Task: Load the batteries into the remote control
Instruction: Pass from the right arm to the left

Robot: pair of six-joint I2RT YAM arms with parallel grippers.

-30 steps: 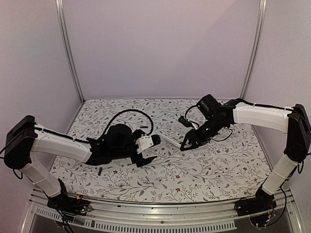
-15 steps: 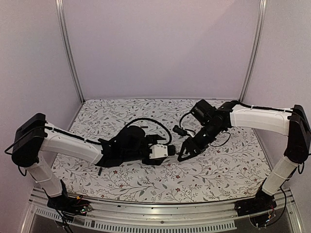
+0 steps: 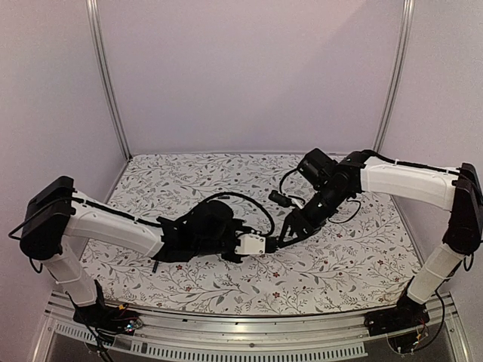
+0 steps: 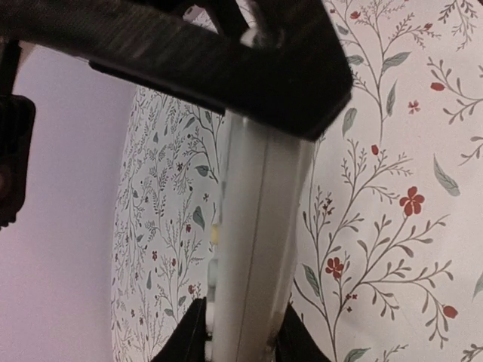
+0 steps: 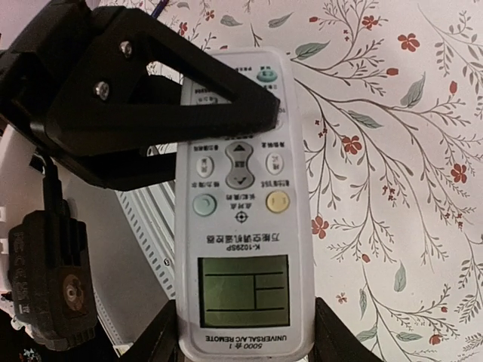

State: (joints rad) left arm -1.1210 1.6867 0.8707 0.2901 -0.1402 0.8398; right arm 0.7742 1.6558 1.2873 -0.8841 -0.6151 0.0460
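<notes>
You have the remote control (image 5: 241,204) near mid-table, pinched at its display end by the right gripper (image 5: 245,335) and at its button end by the left gripper (image 4: 240,339), both closed on it; loading the batteries, unseen here, seems entirely ahead.

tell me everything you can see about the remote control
The remote control is a slim white plastic bar, its button face toward the right wrist camera. It has a grey display, a grey arrow pad, and teal, yellow and pale blue buttons, and it is printed "universal a/c remote". The right hand clamps its long edges at the display end. The left hand pinches its face and back nearer the other end. Its back is hidden.
</notes>
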